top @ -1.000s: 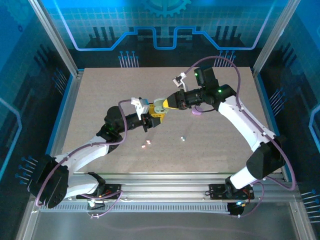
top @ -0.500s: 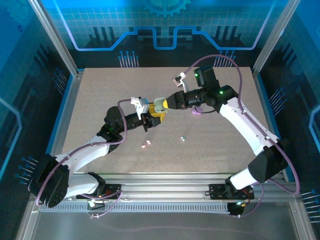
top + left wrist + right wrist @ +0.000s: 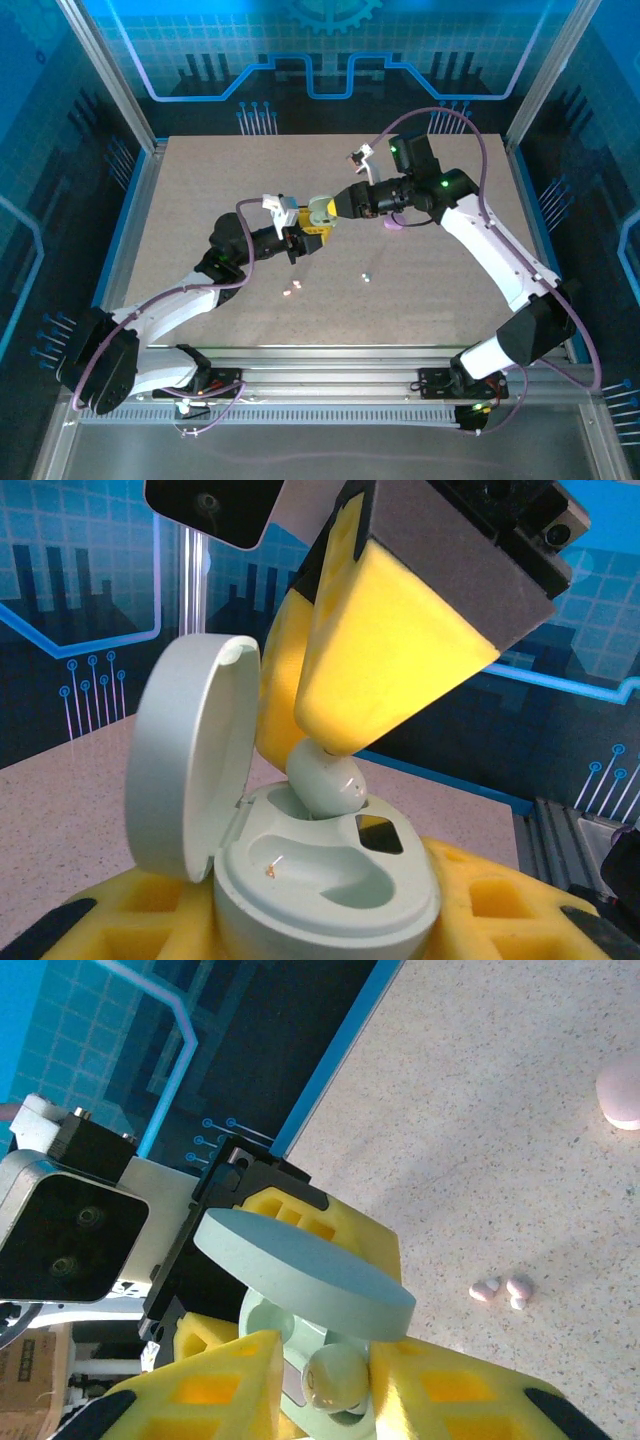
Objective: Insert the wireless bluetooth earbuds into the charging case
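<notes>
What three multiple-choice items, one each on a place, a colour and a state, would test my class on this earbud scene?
1. Where is the mint earbud?
A) lying on the table
B) at the charging case slot, between the right fingers
C) beside the arm bases

2. What colour are the loose earbuds on the table in the right wrist view?
A) pale pink
B) black
C) orange

3. How is the case's lid?
A) shut
B) broken off
C) hinged open

Answers:
1. B, since the left wrist view shows it at the slot under the yellow pads.
2. A, since they look pink against the speckled top.
3. C, since the lid stands up from its hinge.
</notes>
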`<state>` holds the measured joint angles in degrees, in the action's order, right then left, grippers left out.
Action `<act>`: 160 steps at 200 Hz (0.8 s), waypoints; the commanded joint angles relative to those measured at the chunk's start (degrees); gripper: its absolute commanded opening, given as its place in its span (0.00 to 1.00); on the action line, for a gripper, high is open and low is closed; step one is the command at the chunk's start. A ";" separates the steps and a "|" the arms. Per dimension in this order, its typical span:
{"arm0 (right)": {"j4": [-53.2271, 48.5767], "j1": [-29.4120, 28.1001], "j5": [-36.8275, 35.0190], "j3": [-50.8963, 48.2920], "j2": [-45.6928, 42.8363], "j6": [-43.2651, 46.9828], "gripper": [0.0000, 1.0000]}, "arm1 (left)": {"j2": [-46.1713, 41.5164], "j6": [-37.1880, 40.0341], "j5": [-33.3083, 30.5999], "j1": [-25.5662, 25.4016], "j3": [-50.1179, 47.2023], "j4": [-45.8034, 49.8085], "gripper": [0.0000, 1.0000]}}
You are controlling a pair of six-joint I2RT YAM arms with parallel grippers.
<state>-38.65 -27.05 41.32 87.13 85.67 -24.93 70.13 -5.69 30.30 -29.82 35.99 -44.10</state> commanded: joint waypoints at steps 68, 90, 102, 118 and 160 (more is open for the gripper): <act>-2.38 -0.41 -2.98 3.26 -2.51 0.70 0.43 | -1.16 2.21 2.88 -0.87 2.02 -3.82 0.27; -3.54 -0.37 -2.08 3.62 -2.96 1.14 0.44 | -1.09 2.61 2.68 -0.92 2.22 -3.46 0.27; -4.92 -0.40 -2.10 4.07 -3.05 1.98 0.43 | -1.00 2.73 2.69 -0.91 2.33 -3.46 0.27; -7.02 -0.37 -2.71 4.75 -3.15 3.09 0.39 | -0.96 2.79 2.66 -0.86 2.37 -3.65 0.27; -6.70 0.13 -3.98 3.59 -7.07 4.51 0.41 | -1.54 3.56 1.24 -0.90 1.64 -3.51 0.27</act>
<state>-44.10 -27.05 37.87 90.11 82.85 -22.65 70.13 -4.10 31.53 -30.28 36.25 -45.39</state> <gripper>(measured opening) 0.404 0.383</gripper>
